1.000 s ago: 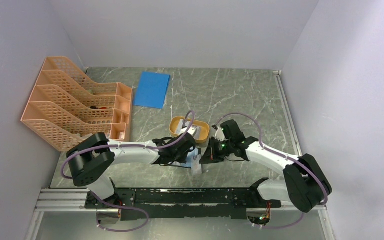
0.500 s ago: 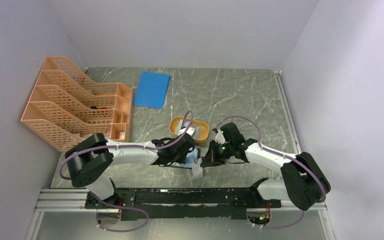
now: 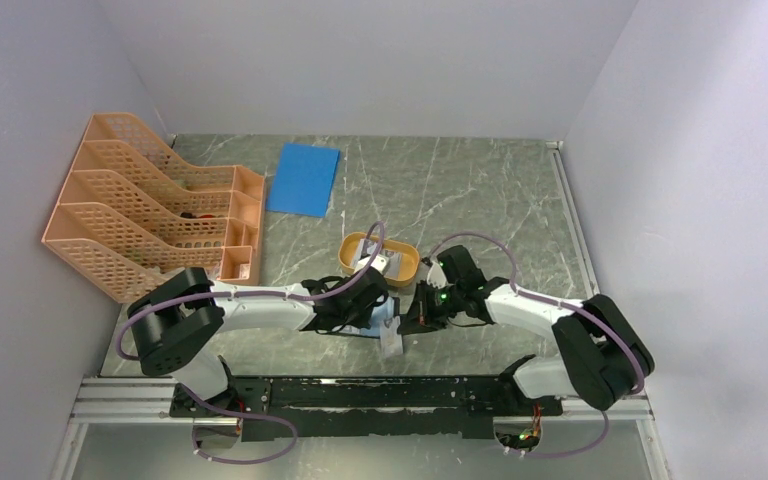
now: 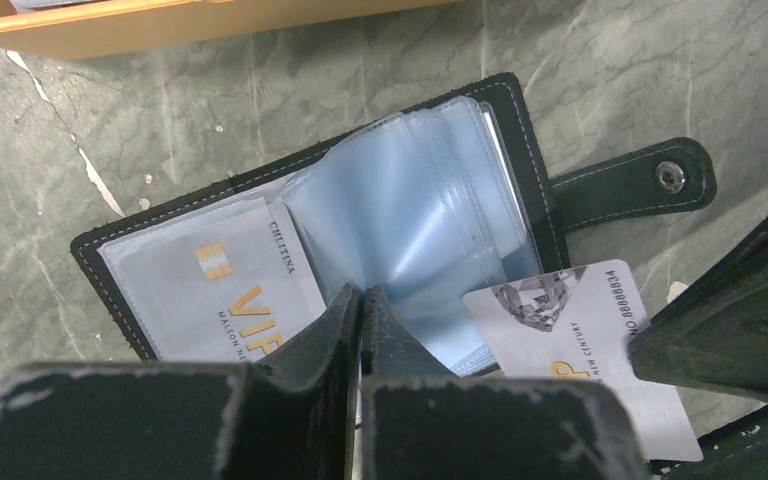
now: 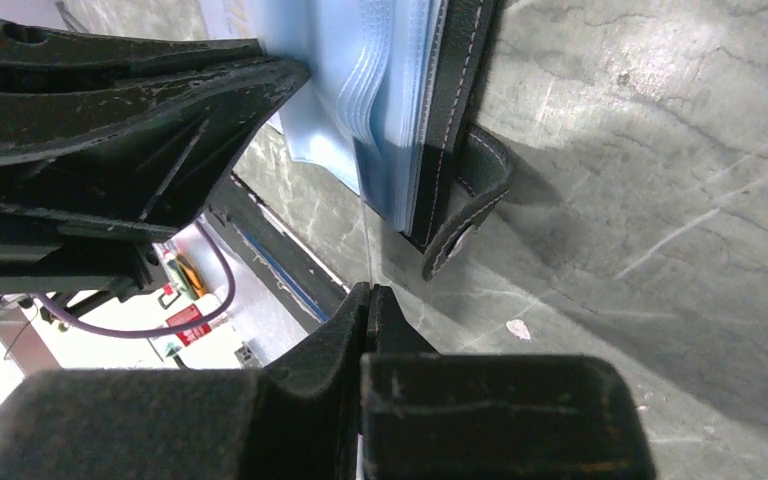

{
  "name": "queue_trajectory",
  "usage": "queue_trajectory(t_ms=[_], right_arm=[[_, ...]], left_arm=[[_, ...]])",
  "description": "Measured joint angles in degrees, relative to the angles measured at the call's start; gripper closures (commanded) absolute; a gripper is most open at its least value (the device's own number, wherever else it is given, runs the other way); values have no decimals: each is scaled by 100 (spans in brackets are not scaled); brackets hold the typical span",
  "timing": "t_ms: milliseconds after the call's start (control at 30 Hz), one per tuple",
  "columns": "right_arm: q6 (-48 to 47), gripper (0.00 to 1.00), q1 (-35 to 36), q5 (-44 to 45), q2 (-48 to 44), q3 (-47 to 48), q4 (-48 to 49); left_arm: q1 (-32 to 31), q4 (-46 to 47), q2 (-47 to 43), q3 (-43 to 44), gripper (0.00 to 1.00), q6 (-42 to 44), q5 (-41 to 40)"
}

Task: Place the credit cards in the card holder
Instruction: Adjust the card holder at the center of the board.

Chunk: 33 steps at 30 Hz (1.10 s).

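The left fingers (image 4: 325, 335) are pressed together with no gap, and their tips meet over the middle of the holder (image 4: 415, 200), where a clear bluish pocket leaf curves up to them. The left gripper (image 4: 360, 300) seems to pinch that leaf (the tips hide the contact itself). The right fingers (image 5: 335, 335) are also clamped tight. The right gripper (image 5: 368, 292) grips a card (image 4: 560, 320), which shows from its own wrist only as a thin edge running up to the pockets. From the left wrist the card's pale printed face shows. Its far-left corner touches the fanned pockets and the rest sticks out to the near right.

The holder lies open and flat on the table (image 4: 660, 60), black cover down. Its strap (image 4: 640, 180), with a snap, points right. A second card (image 4: 210, 290) already sits in the left-hand pocket (gold chip and lettering visible).

From above, the holder lies between the two grippers, just nearer than the orange dish (image 3: 407, 268). Farther off to the left lie a blue sheet (image 3: 303, 178) and a peach rack (image 3: 150, 205).
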Motion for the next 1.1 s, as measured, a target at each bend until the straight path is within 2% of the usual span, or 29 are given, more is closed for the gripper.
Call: queue_trajectory(t_ms=[167,333,433,600,733,833,1100], right_arm=[[24,100,81,-24,254,44,118],[22,100,120,-22,302,83,170],[11,100,125,0,299,87,164],[-20,100,131,26,299,87,149],[-42,100,133,44,299,118,136],[-66,100,133,48,299,146,122],[-142,100,133,111,160,179,-81]], left_arm=[[0,-28,-13,2,78,-7,-2],[-7,-197,-107,4,52,-15,7],[-9,-315,-214,39,41,-15,4],[-11,-413,-221,258,33,20,-13],[-11,-446,87,584,37,87,-61],[-11,-476,389,743,46,153,-116],[-11,-586,638,826,94,238,-420]])
